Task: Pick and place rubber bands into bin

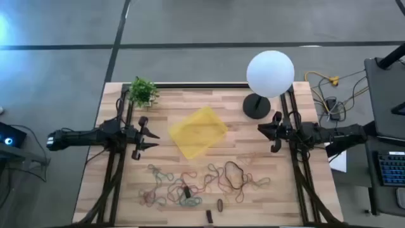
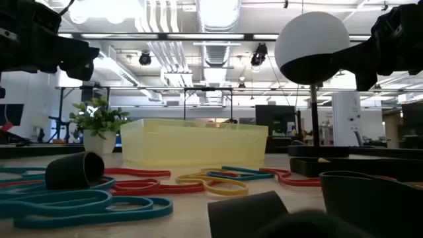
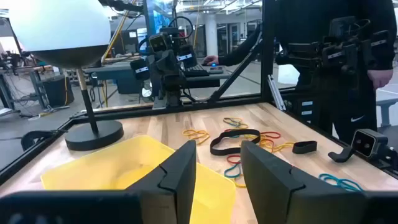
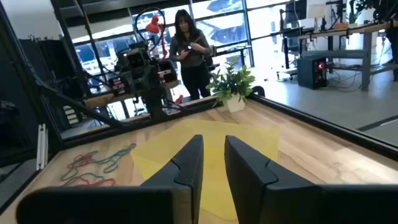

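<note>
Bands lie scattered along our table's near edge, below the bin, flanked by our left gripper and right gripper, both slightly open, empty.

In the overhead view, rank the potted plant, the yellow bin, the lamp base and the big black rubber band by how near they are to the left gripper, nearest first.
From the left gripper:
1. Yellow bin, just beside it toward the table's middle.
2. Potted plant, at the table's far left corner.
3. Big black rubber band, among the scattered bands at the near edge.
4. Lamp base, far side, near the right gripper.
</note>
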